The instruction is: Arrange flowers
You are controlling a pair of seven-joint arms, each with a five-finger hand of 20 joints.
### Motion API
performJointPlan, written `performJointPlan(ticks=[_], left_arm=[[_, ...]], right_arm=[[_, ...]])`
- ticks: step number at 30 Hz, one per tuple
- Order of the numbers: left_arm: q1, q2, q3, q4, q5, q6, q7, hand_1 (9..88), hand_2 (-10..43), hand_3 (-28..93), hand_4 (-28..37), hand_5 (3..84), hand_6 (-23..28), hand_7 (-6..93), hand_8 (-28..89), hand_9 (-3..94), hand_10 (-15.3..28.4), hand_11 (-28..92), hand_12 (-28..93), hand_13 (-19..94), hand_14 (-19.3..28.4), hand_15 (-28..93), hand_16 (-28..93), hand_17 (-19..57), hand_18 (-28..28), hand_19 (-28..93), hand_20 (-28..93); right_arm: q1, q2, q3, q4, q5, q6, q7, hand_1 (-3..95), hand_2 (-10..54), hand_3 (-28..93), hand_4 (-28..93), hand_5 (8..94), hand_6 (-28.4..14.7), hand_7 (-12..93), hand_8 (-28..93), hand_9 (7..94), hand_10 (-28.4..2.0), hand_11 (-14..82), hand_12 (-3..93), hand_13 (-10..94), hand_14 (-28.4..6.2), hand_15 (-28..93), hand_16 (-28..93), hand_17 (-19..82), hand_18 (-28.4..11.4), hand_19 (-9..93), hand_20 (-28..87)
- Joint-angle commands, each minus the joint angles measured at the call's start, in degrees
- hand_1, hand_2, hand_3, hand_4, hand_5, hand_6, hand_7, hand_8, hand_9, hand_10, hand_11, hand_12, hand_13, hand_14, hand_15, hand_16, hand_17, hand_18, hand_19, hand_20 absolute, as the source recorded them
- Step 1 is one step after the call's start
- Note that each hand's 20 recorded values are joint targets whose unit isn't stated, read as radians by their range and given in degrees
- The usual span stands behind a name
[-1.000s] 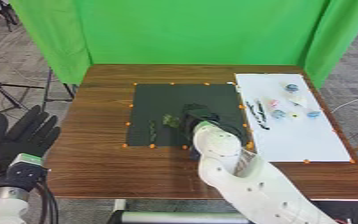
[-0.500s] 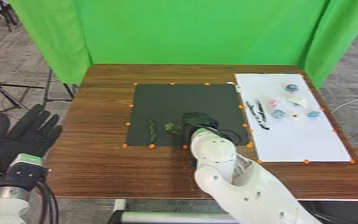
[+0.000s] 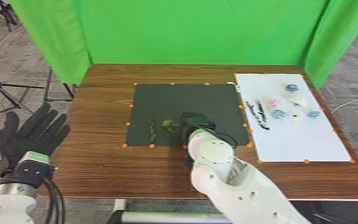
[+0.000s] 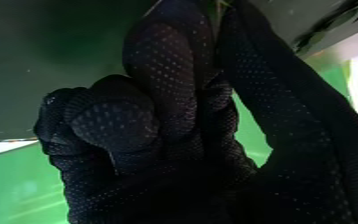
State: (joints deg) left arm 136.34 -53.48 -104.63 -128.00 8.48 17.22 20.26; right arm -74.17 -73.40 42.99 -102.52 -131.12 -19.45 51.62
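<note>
Black mat [image 3: 189, 97]; white sheet [image 3: 304, 142] to its right. Left hand [image 3: 29, 137] spread wide, left of mat. Right hand [image 3: 194, 119] over mat, pinching leafy sprig [image 3: 168, 124]. Slim sprig [image 3: 152, 132] already on mat; dark stems [image 3: 262, 116], flowers [image 3: 278, 114] right of mat, likely left to place.

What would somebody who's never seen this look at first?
Probably the huge bright green curtain behind the brown table. Next, the robot's black-gloved right hand over the dark mat. Then the little blue and pink flowers on the white sheet at the right.
</note>
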Motion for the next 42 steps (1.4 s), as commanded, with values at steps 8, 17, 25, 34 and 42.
performJointPlan(ticks=[8, 17, 25, 34, 42], left_arm=[[1.86, -0.14, -0.81, -0.29, -0.56, -0.44, 0.57, 25.8, 11.9, 73, -28.2, 39.6, 7.1, 15.3, -9, 32.4, 14.4, 24, 9, 22, 13.8, 38, -10, -4.3, 11.0, 28, 9], [2.64, -0.43, -1.32, -0.72, -0.65, -0.38, 1.31, 26.1, 11.9, 72, -28.3, 39.6, 7.1, 15.4, -9, 32.2, 14.2, 25, 9, 22, 13.8, 38, -10, -4.3, 11.1, 28, 9], [2.87, -0.49, -1.38, -0.73, -0.82, -0.12, 1.49, 26.0, 11.4, 72, -28.3, 39.6, 7.1, 15.3, -9, 32.2, 14.3, 24, 9, 22, 13.9, 38, -10, -4.3, 11.1, 28, 9], [3.25, -0.76, -1.42, -0.87, -0.77, -0.24, 1.44, 25.9, 11.4, 72, -28.3, 39.6, 7.1, 15.3, -9, 32.2, 14.3, 25, 9, 22, 13.9, 38, -10, -4.3, 11.1, 27, 9], [3.24, -0.89, -1.42, -0.69, -1.18, -0.5, 0.92, 25.9, 11.4, 72, -28.3, 39.6, 7.2, 15.3, -9, 32.2, 14.3, 24, 9, 22, 13.9, 38, -10, -4.4, 11.2, 28, 9]], right_arm=[[-0.1, -0.4, 1.19, 0.28, -2.05, -1.14, -0.43, 34.8, -9.5, 74, -19, 76.0, -4.7, 41, 10, 85.5, -14.1, 43.6, 36.2, 81, -10.6, 64, 38, 44, -28.4, 93, 35], [0.05, 0.58, 1.1, -1.47, -2.5, -0.8, -1.07, 30.2, -9.5, 72, -18, 74.0, -5.7, 42, -8, 83.0, -14.8, 43.5, 36.4, 79, -11.3, 65, 39, 42, -28.4, 93, 34], [-0.24, 0.81, 1.53, -1.39, -2.57, -1.45, -1.07, 32.1, -9.5, 72, -18, 72.9, -6.0, 42, -8, 81.9, -14.9, 43.5, 36.1, 78, -11.6, 65, 39, 41, -28.4, 92, 34], [-1.43, 2.03, 2.25, -3.64, -3.17, -1.58, -1.45, 35.2, -9.5, 73, -23, 68.1, -6.4, 43, 0, 78.8, -15.8, 44.8, 36.5, 76, -11.6, 66, 39, 40, -28.4, 92, 35], [-2.96, 2.38, 1.51, -4.89, -6.27, -1.73, -3.24, 32.6, -9.5, 72, -22, 67.0, -7.2, 45, -10, 77.3, -16.5, 45.7, 36.9, 74, -12.4, 67, 39, 39, -28.4, 92, 35]])
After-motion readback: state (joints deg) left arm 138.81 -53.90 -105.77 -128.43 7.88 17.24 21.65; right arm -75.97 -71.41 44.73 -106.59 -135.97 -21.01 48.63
